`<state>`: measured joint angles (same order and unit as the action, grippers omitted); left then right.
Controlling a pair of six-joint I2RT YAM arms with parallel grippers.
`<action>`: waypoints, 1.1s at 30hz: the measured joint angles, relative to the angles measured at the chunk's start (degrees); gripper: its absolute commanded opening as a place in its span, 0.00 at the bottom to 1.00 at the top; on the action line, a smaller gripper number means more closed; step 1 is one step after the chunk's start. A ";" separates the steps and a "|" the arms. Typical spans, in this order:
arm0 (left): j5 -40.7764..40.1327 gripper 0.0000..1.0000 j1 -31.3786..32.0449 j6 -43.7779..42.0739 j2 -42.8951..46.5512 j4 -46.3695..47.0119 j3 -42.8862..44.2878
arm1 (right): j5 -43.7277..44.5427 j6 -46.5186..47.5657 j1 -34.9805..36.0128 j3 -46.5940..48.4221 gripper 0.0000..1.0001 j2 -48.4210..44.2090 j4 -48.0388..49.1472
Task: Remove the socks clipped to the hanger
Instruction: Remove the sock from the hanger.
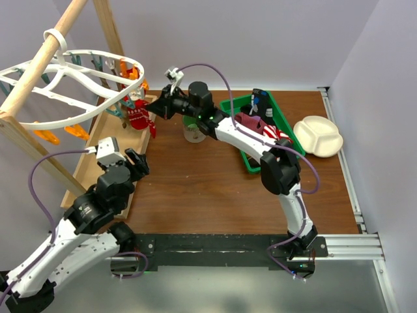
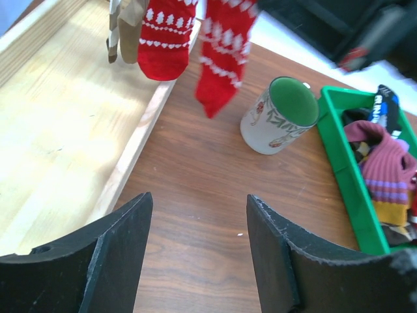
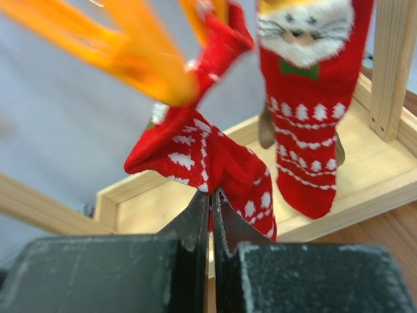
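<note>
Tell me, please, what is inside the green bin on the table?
Inside the green bin a maroon sock with purple and mustard stripes lies on top, with a black-and-blue item behind it. They cover whatever lies beneath them.

A brown wood-grain surface carries four things. A pale wooden base board lies along its left side. Near the middle stands an upright mug. A green bin sits just right of the mug, and a white divided plate lies near the right edge.
</note>
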<state>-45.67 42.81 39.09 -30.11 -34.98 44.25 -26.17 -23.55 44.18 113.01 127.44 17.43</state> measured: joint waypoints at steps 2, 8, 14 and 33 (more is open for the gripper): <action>-0.26 0.65 0.00 -0.31 -0.57 0.04 0.00 | -0.31 0.09 0.09 -1.70 0.00 -2.51 0.44; -1.07 0.71 0.00 -0.66 -1.70 0.48 0.15 | -0.37 1.22 0.13 -7.28 0.00 -8.76 0.44; -0.17 0.74 0.00 -2.80 -2.05 5.75 -0.33 | -0.63 3.41 0.13 -13.22 0.00 -14.34 -2.38; 13.09 0.79 -2.01 -10.27 -7.28 22.05 -5.55 | -1.92 5.79 0.13 -33.44 0.00 -33.62 -6.75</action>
<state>-32.58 40.80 28.82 -37.39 -12.93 38.70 -28.10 -17.76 44.31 79.57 93.82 10.68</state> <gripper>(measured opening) 0.781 0.010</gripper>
